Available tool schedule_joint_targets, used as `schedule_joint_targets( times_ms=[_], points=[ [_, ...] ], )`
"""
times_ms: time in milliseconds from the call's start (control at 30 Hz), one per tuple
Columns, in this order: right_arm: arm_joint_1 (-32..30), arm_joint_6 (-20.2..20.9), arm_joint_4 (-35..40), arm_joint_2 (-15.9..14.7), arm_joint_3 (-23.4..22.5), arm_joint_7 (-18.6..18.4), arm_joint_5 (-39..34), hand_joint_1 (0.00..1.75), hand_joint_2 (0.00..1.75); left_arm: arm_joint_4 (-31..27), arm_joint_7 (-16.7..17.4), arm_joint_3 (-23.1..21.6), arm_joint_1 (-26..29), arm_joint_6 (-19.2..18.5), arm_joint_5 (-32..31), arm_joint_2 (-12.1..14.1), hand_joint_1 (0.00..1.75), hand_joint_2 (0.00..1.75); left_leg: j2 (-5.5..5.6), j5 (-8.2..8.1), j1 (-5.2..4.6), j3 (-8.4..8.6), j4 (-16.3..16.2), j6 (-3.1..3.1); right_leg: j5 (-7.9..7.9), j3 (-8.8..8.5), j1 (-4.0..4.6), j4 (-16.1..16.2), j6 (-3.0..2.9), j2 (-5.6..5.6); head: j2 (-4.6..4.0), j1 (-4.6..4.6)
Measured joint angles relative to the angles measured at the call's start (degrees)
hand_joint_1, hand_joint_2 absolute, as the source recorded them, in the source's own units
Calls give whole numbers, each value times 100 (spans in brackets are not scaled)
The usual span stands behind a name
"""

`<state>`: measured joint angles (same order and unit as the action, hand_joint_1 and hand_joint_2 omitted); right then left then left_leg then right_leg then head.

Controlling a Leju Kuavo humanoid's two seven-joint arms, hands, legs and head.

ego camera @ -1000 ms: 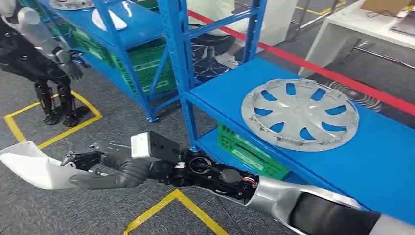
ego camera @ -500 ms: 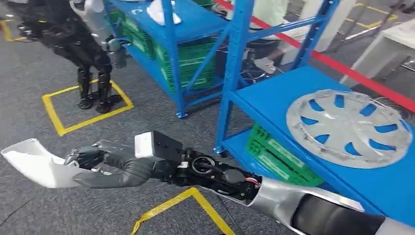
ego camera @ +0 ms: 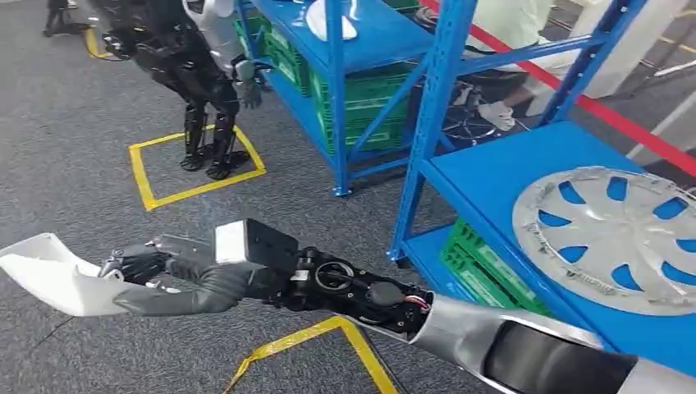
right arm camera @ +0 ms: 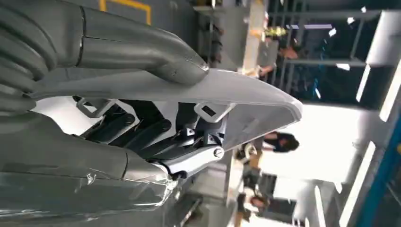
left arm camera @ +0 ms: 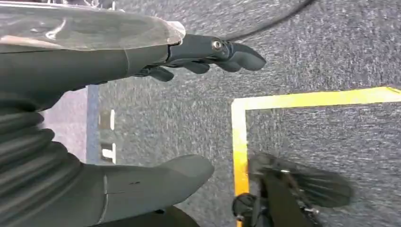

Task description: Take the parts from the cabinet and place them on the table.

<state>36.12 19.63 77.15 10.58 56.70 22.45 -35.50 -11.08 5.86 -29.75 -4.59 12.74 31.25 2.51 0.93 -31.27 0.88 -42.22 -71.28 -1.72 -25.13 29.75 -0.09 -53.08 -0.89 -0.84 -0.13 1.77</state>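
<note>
My right arm reaches across the lower head view to the left. Its right hand (ego camera: pixel 152 279) grips a white curved plastic part (ego camera: pixel 49 275) above the grey carpet. Up close, the right hand (right arm camera: pixel 142 127) clamps the white part (right arm camera: pixel 227 94) between thumb and dark fingers. A silver hubcap (ego camera: pixel 611 238) lies flat on the blue cabinet shelf (ego camera: pixel 492 176) at the right. My left hand (left arm camera: pixel 94 66) hangs over the carpet, its fingers (left arm camera: pixel 213 52) spread away from the thumb with nothing in them.
Another humanoid robot (ego camera: pixel 197 74) stands in a yellow floor square (ego camera: pixel 144 176) at the back left. A second blue rack (ego camera: pixel 336 82) holds green crates (ego camera: pixel 361 103). A green crate (ego camera: pixel 484 267) sits under the hubcap shelf. Yellow tape (ego camera: pixel 320 332) marks the carpet below my arm.
The whole picture has shifted right and down, so the camera has turned left. My right hand still holds the white part at the same place in the picture.
</note>
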Motion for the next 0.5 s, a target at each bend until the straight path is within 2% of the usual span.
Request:
schedule_joint_targets(
  times_ms=[33, 67, 100, 133, 167, 200, 233, 267, 333, 367, 400, 433, 500],
  points=[
    [-7, 0, 0, 0, 0, 0, 0, 175, 175, 0, 2, 0, 1, 0, 9, -2, 0, 175, -20, -18, 7, -91, -180, -17, -5, 7, 1, -7, 1, -67, 0, -4],
    [-7, 0, 0, 0, 0, 0, 0, 175, 175, 0, 2, 0, 7, 0, 13, -2, 0, 175, -44, 88, 14, -34, -73, -30, -13, 9, -1, -11, 7, -127, 0, -9],
    [-6, 4, 0, 0, 0, -2, 0, 175, 175, 0, 2, 0, 17, 2, 15, 0, 0, 175, -75, 294, 31, 172, 296, -42, -27, 7, -3, -22, 14, -186, 0, -20],
    [-5, 7, 0, 0, 0, -5, 0, 175, 175, 2, 4, 0, 17, 4, 20, 4, 0, 175, -142, 541, 44, 479, 859, -49, -47, 1, -5, -41, 36, -241, 0, -24],
    [-2, 9, 2, 0, 0, -5, 0, 175, 175, 0, 4, 0, 12, 7, 20, 13, 0, 175, -284, 750, 48, 803, 1428, -51, -75, -7, -6, -68, 65, -293, 0, -30],
    [1, 9, 0, 0, 0, -7, 0, 175, 175, 0, 4, 0, -8, 7, 20, 0, 0, 175, -471, 696, -2, 917, 1672, -16, -110, 10, 52, -98, 110, -334, 0, -39],
    [7, 7, 0, 0, 0, -9, 2, 175, 175, 0, 9, 0, -14, 9, 20, 2, 0, 175, -369, 747, -5, 897, 1679, 53, -127, 5, 57, -115, 130, -369, 0, -22],
    [9, 7, 2, 0, 0, -9, 0, 175, 175, 0, 13, 0, -11, 9, 20, 0, 0, 175, -321, 730, -11, 886, 1653, 85, -133, -5, 56, -107, 147, -395, 0, 13],
    [14, 7, 2, 0, 0, -11, 0, 175, 175, 0, 17, 0, 9, 9, 20, 0, 0, 175, -220, 726, -13, 880, 1655, 140, -154, -40, 51, -109, 202, -476, 0, 24],
    [15, 7, 2, 2, 0, -11, 0, 175, 175, 0, 20, 0, 14, 9, 20, -2, 0, 175, -178, 747, 20, 908, 1687, 184, -216, -30, 16, -152, 257, -390, 0, 26],
    [20, 4, 4, 2, 0, -11, 0, 175, 175, 0, 20, 0, 12, 9, 18, -2, 0, 175, -136, 747, 19, 908, 1688, 206, -377, 44, 2, -368, 273, -172, 0, 42],
    [24, -2, 4, 2, -2, -4, 0, 175, 175, 0, 20, 0, 2, 9, 15, 4, 0, 175, -103, 751, 18, 907, 1687, 240, -629, 241, 0, -805, 284, -49, 0, 74],
    [1, -9, 0, -4, -2, -9, 0, 175, 175, 0, 20, 0, -9, 9, 11, 7, 0, 175, 7, 748, 1, 904, 1686, 259, -1025, 707, -3, -1784, 298, 36, 0, 118]
  ],
)
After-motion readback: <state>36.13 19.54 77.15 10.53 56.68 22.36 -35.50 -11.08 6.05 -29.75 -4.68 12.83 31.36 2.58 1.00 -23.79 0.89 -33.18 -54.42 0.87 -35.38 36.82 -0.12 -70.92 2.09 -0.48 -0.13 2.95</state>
